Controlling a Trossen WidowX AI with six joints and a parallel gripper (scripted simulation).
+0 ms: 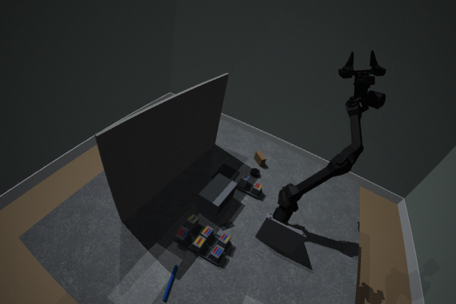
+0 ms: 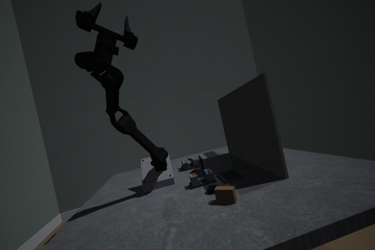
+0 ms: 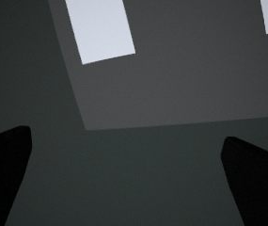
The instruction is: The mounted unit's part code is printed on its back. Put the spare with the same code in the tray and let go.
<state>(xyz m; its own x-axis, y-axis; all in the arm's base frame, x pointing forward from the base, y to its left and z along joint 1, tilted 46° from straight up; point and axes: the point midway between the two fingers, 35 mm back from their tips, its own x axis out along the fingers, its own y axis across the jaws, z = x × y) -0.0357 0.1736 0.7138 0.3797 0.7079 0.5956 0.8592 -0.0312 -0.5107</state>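
Note:
My gripper (image 1: pixel 361 51) (image 2: pixel 113 9) (image 3: pixel 129 143) is open and empty, pointing up high above the table, far from every block. Several dark blocks with coloured stripes on top, one of them a red-and-yellow striped block (image 1: pixel 199 241), stand on a dark rack at the lower middle of the top view. A smaller rack holds a blue-and-yellow striped block (image 1: pixel 246 178) (image 2: pixel 208 173) and a red-and-yellow striped block (image 1: pixel 258 186) (image 2: pixel 194 178). A dark, flat tray-like shape (image 2: pixel 230 176) lies by the panel. I cannot tell which is the mounted unit. No printed code shows.
A tall dark panel (image 1: pixel 164 150) (image 2: pixel 247 126) stands behind a grey box (image 1: pixel 214 188) (image 2: pixel 210 154). A brown block (image 1: pixel 259 158) (image 2: pixel 225 195), a black round piece (image 1: pixel 254 172) (image 2: pixel 212 189) and a blue pen (image 1: pixel 170 285) lie about. The wrist view shows bright ceiling panels.

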